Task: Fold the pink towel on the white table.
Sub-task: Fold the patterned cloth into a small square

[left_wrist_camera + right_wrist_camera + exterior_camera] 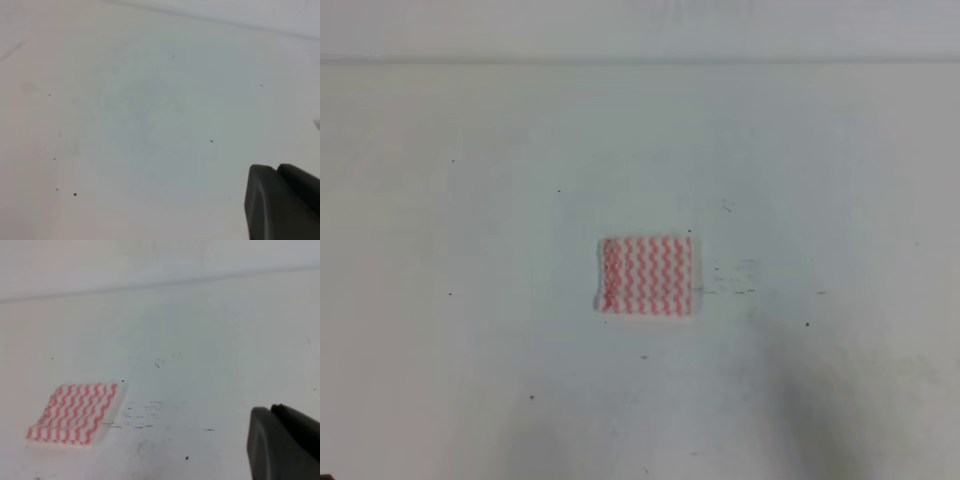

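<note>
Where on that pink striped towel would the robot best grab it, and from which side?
Probably the pink towel is best pinched at its right edge, coming in low from the right. It lies flat on the white table, so only an edge offers purchase, and the right end effector sits on that side.

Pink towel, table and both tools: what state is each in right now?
pink towel: folded into a compact rectangle, lying flat, untouched by either tool.
white table: bare around the towel, dark specks and scuffs.
left tool: only partly in view, holding nothing visible; open or shut unclear.
right tool: same, apart from the towel.
</note>
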{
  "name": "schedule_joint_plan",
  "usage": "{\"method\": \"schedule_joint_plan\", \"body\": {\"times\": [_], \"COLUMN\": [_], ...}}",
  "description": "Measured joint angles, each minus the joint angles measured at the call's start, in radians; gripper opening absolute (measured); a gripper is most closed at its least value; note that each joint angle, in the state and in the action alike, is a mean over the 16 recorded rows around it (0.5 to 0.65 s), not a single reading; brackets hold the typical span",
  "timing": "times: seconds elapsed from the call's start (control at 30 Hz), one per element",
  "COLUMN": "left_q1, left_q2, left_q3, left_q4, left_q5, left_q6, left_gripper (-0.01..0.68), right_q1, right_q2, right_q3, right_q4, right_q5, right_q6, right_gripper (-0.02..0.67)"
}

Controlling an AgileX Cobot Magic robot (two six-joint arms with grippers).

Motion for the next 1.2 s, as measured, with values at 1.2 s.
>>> {"method": "schedule_joint_plan", "body": {"times": [1.2], "left_q1": [0.000], "left_q2": [0.015], "left_q3": [0.003], "left_q4": [0.002], "left_q5": [-0.013], "left_q6": [0.006], "left_gripper": [-0.004], "right_q1": [-0.309], "right_q2": [-0.600], "right_q3": [0.205], "right_q4": [-0.070], "right_q5": [0.287], "right_q6": [-0.076], "right_gripper": [-0.018]}}
